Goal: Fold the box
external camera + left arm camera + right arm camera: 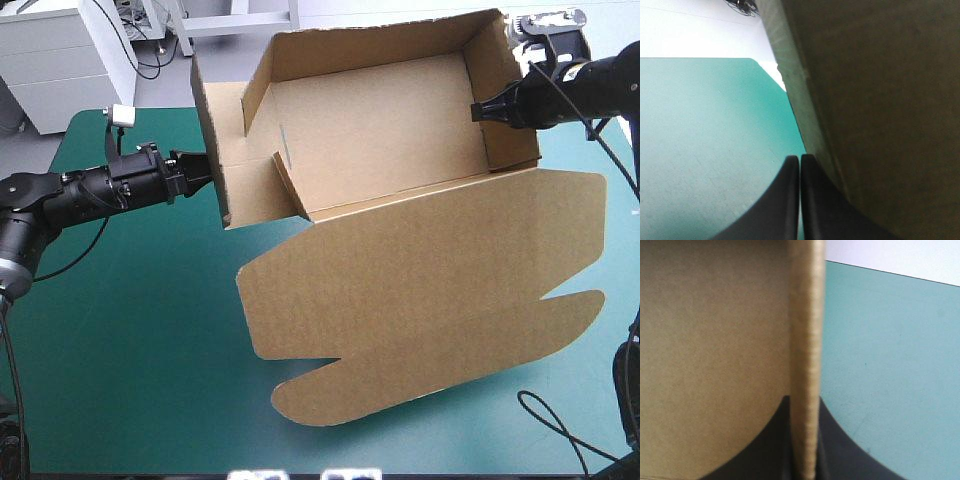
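Holding now: our right pincer [483, 108] is clamped on the box [400, 130], with the top edge of the right wall [500, 60] sandwiched between its black fingers.
Our left pincer [197, 170]: the fingers are pressed together with nothing between them. The left wall [225, 120] stands just beside it, and we read the tip as touching that wall's outer face.
Where the box is: it sits between the two pincers, a brown open tray with its walls up, over the teal-green table [130, 330]. We cannot tell whether its base rests on the cover.
Its lid [430, 300]: it lies flat, spreading from the tray's near side, nearer us than both pincers and gripped by neither.
How it will handle: we judge it light and stiff but bendy along the creases. That broad lid could swing or drag, smooth board may slip from a shallow pinch, and an edge could crush.
Where to take hold: we would grip a wall's top rim around mid-length, as the right pincer does, and get the left pincer onto the left wall's rim likewise.
Count: one box, one lid, two pincers, and two short flaps [290, 185] standing inside, just ahead of the left pincer.
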Controlling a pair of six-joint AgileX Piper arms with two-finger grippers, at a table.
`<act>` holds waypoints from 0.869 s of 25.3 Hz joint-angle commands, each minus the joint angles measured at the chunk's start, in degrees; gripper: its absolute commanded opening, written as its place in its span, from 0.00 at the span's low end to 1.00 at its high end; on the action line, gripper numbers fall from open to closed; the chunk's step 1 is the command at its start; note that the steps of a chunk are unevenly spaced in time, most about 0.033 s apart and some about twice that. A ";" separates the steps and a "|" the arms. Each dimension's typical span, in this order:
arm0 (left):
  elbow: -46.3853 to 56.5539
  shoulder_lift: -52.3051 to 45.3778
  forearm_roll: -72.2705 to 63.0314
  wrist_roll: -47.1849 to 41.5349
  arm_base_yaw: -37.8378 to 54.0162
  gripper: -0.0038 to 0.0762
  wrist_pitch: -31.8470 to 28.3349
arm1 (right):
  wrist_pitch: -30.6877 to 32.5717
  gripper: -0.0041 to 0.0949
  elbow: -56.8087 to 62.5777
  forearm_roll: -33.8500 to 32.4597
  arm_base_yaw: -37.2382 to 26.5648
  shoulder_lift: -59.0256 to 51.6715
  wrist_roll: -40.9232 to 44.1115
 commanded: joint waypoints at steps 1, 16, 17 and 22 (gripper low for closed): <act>-1.82 -1.77 -6.37 -0.61 -1.83 0.04 5.19 | -1.96 0.02 -1.65 1.74 -0.19 -2.86 1.16; -5.78 -1.77 -7.17 -1.34 -6.41 0.08 5.19 | -3.28 0.02 -1.65 -3.65 5.69 -0.69 3.70; -6.41 -1.77 -6.79 -1.49 -6.81 0.10 5.19 | -3.38 0.02 -1.65 -4.02 5.95 -0.44 3.91; -9.37 -1.77 0.04 -4.40 -7.30 0.42 3.92 | -4.56 0.02 -1.87 -4.05 6.98 -0.09 4.79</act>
